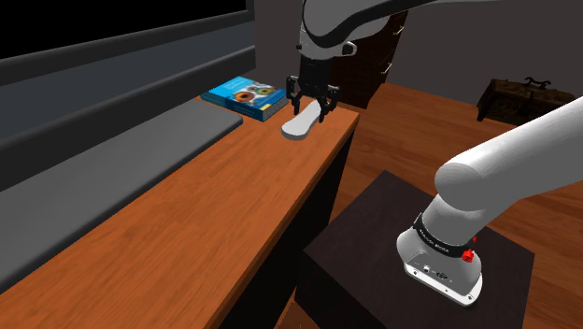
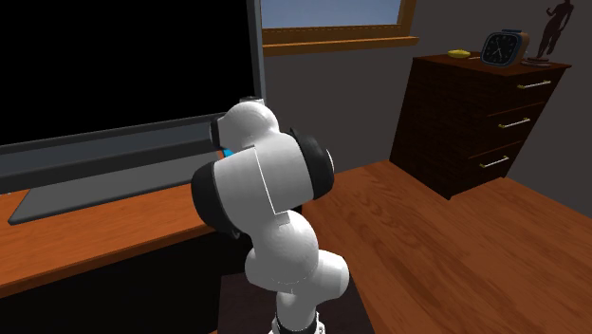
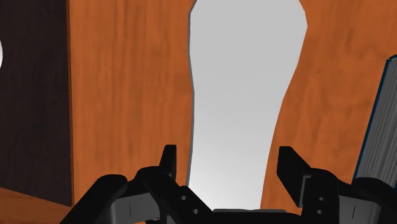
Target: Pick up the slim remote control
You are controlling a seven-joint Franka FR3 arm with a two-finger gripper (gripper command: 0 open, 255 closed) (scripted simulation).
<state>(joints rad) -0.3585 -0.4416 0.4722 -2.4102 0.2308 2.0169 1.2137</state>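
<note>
Just beside the blue book (image 1: 245, 96) on the wooden desk (image 1: 206, 215), the pale slim remote (image 1: 299, 127) is lying unlifted while the gripper (image 1: 311, 108) is hovering over it, fingers spread astride its narrow end without clasping it, so closing and lifting are, by my judgement, what is left.

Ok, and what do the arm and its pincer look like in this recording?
The arm is glossy white, built of rounded, bulbous shells with black rings at the joints. In the shoulder view its nearest link carries a black band with tiny lettering and a small red mark. The pincer is all black, with two blocky fingers.
</note>
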